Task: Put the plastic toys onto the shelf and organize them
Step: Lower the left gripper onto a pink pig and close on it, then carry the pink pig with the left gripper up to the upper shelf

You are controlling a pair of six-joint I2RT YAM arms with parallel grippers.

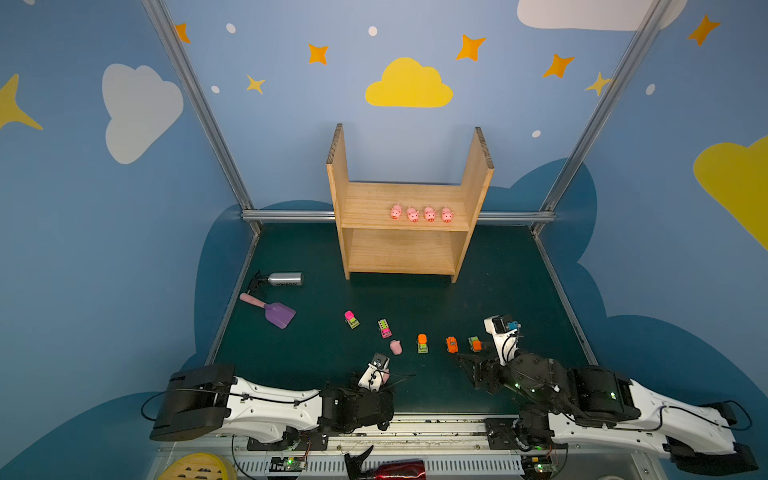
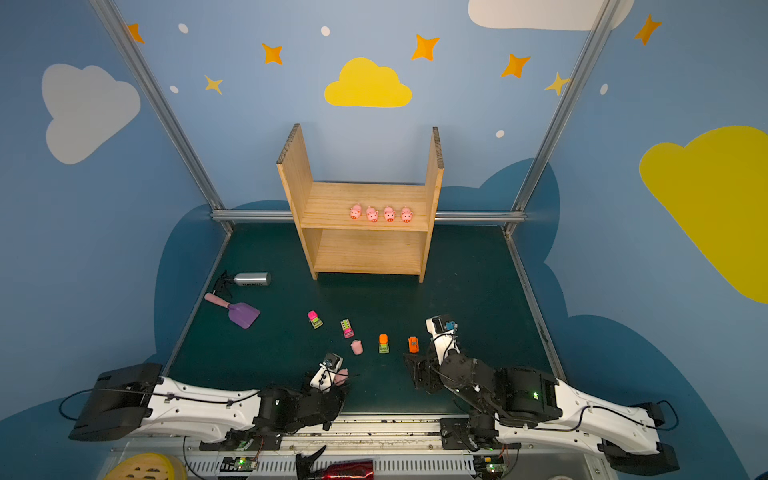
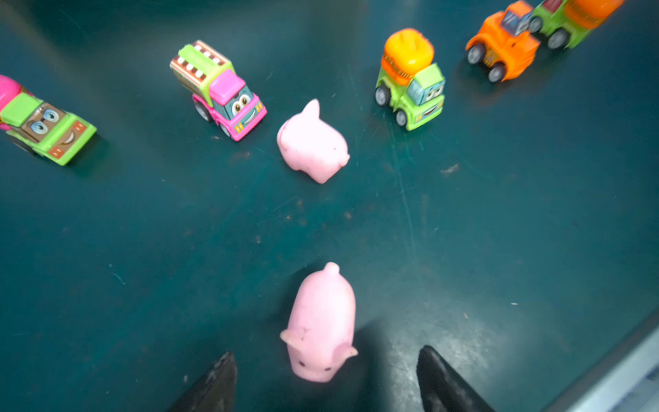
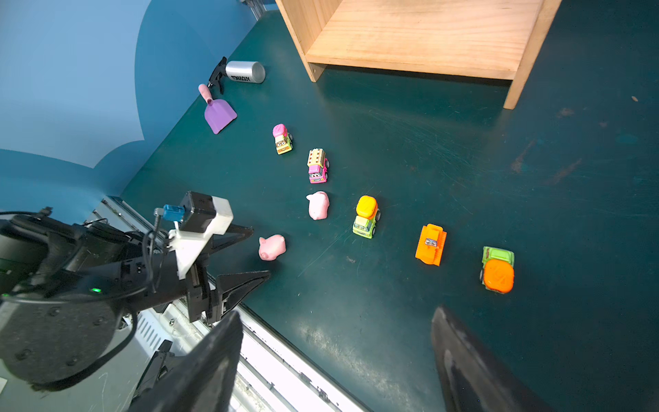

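While pig (image 3: 321, 321) lies between jaws, left gripper (image 3: 327, 354) gapes, seemingly clear.

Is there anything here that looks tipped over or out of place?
The silver bottle lies on its side near the left edge of the table, beside the purple scoop. Nothing looks spilled or broken.

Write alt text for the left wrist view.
A pink pig lies on the dark green table between the open fingertips of the left gripper, not yet gripped. Beyond it lies a second pig, with toy vehicles in an arc behind.
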